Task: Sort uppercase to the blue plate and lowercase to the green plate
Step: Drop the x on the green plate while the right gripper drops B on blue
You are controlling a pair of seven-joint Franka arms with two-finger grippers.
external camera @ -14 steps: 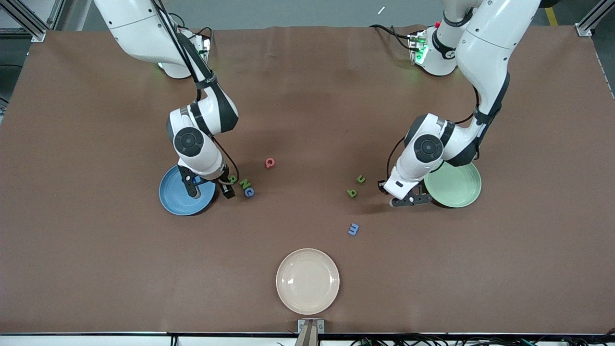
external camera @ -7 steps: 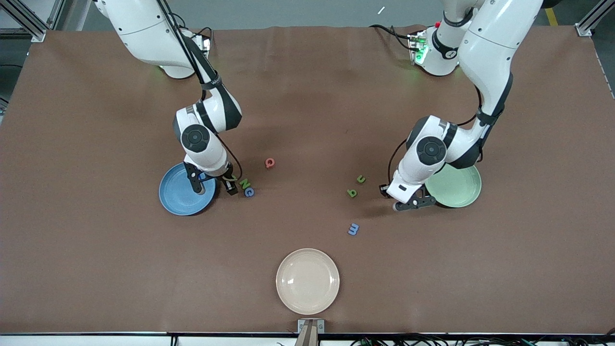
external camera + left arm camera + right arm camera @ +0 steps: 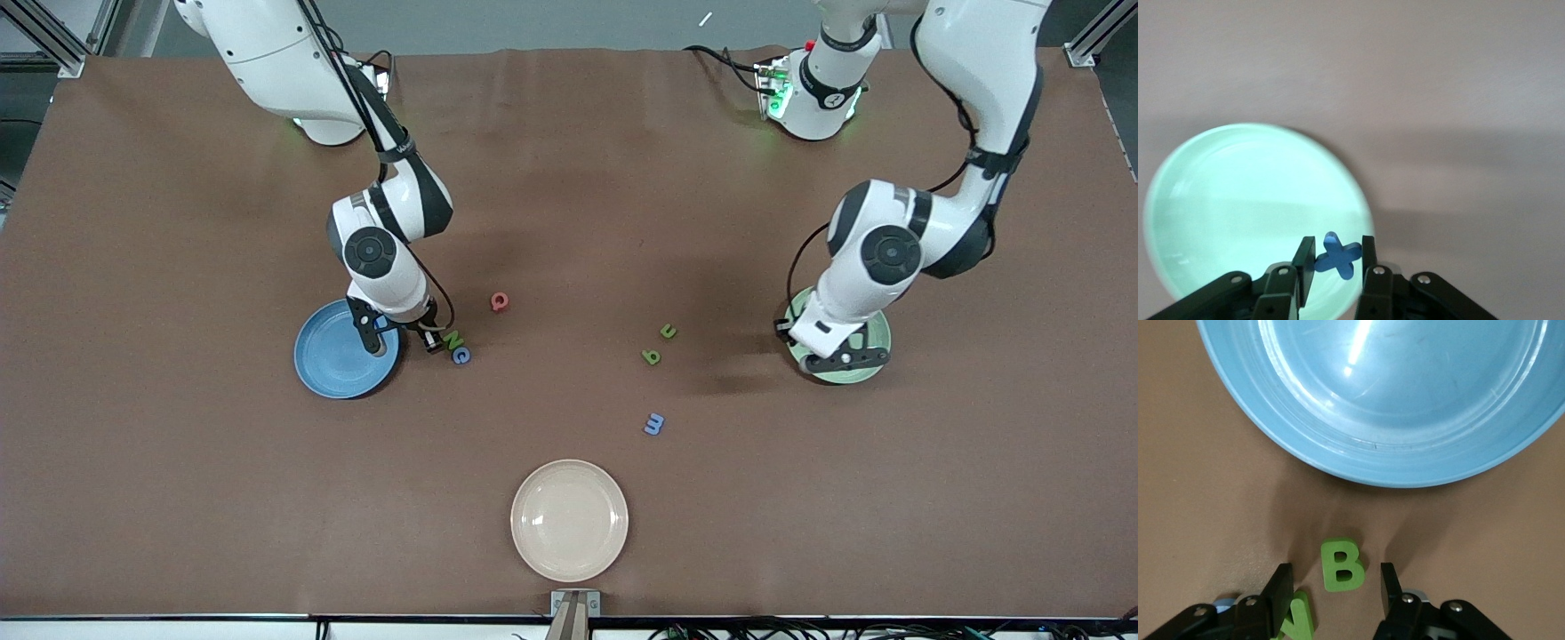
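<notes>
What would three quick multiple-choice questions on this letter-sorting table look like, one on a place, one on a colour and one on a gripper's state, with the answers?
1. What is the left gripper over?
A. the cream plate
B. the green plate
C. the blue plate

2. What colour is the letter B between the right gripper's fingers?
A. green
B. red
C. blue

3. What is the left gripper doing?
A. standing open with nothing in it
B. pressing on the table
C. pinching a blue x

Answers:
1. B, the left wrist view shows the mint plate right under it.
2. A, the right wrist view shows a green B on the table beside the blue plate.
3. C, its fingers are closed on the x.
</notes>
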